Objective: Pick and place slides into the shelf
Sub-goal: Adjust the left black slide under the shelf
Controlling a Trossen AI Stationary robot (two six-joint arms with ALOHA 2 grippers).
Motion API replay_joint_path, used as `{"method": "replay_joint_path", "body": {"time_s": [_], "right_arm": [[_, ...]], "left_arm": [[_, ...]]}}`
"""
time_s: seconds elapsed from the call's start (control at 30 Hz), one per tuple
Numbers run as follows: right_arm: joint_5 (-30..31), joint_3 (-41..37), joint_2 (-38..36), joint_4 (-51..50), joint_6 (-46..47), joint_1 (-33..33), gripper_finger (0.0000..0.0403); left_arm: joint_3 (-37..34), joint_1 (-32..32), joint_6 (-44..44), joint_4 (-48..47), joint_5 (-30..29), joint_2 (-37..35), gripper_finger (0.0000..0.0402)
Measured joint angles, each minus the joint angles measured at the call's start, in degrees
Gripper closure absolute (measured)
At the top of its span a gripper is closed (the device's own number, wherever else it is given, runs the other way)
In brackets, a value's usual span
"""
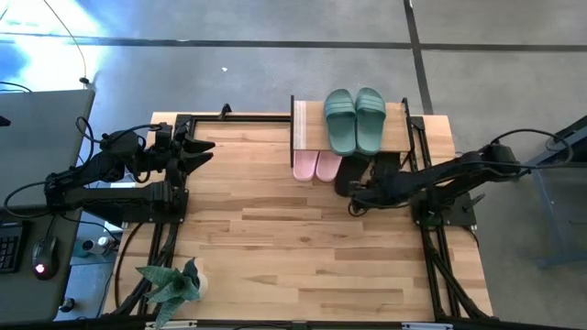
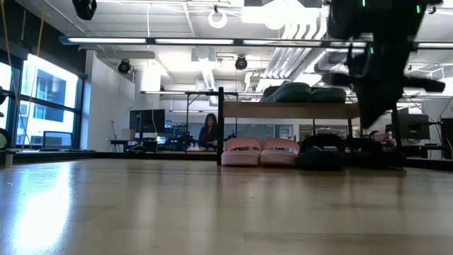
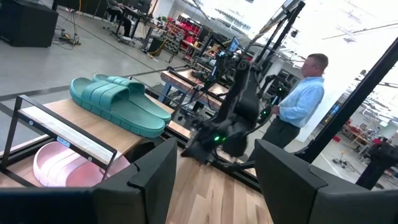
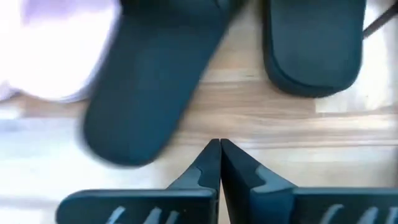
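The shelf [image 1: 307, 119] stands at the table's far edge. The sage green slides [image 1: 355, 119] lie on its top board. The pink slides [image 1: 316, 165] and black slides [image 1: 348, 174] rest on the table under it, heels sticking out toward the near side. In the right wrist view one black slide [image 4: 149, 93] lies aslant and the other [image 4: 314, 43] beside it. My right gripper [image 4: 219, 149] is shut, just short of the black heels, touching nothing. My left gripper [image 3: 214, 180] waits open near the table's far left [image 1: 197, 151].
A potted plant [image 1: 172, 286] sits at the table's near left corner. A person in a light blue shirt [image 3: 298, 106] stands beyond the table's right side. The wooden tabletop [image 1: 303, 257] is bare across its middle and near part.
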Motion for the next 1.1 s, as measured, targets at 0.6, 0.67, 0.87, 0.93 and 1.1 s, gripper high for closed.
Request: {"method": "replay_joint_path", "body": {"time_s": [0.6,0.67,0.87,0.93,1.1], "right_arm": [[-15.4,-4.4,-1.0,41.0,-32.6,1.3,0.0403],[-14.0,-7.5,-1.0,44.8,-30.4,1.7,0.0403],[2.2,-6.4,-1.0,28.5,-20.9,3.5,0.0403],[1.6,-4.8,-1.0,24.2,-21.8,3.0,0.0403],[0.2,-1.9,1.6,22.7,-25.7,1.6,0.0403]], "left_arm": [[0.0,0.0,0.0,0.0,0.0,0.0,0.0204],[0.0,0.0,0.0,0.0,0.0,0.0,0.0204],[0.0,0.0,0.0,0.0,0.0,0.0,0.0204],[0.0,0.0,0.0,0.0,0.0,0.0,0.0204],[0.0,0.0,0.0,0.0,0.0,0.0,0.0204]]}}
